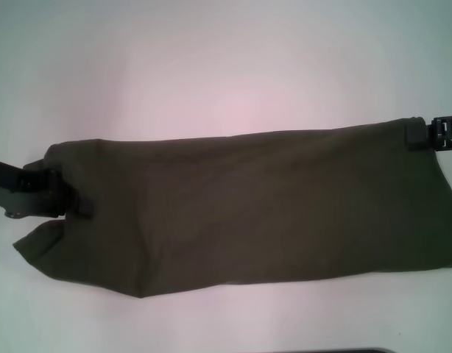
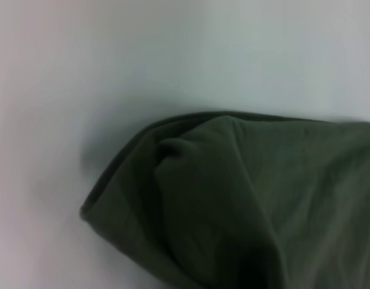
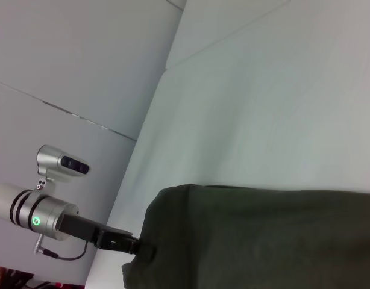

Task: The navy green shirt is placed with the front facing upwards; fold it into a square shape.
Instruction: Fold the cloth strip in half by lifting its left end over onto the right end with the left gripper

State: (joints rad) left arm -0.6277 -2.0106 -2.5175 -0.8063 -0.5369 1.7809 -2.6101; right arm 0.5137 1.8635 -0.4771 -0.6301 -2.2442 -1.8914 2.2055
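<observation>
The navy green shirt (image 1: 255,206) lies as a long dark olive band across the white table, plain cloth up, with no lettering or label showing. My left gripper (image 1: 75,197) is at the band's left end, shut on the cloth, which bunches up there (image 2: 245,205). My right gripper (image 1: 417,134) is at the band's far right corner, part open at the edge of the cloth. In the right wrist view the shirt (image 3: 263,241) stretches away to the left gripper (image 3: 140,248) at its other end.
The white table (image 1: 211,73) stretches bare behind the shirt and in a strip in front of it. A thin dark edge (image 1: 329,351) shows at the near side. The shirt's right end runs out of the head view.
</observation>
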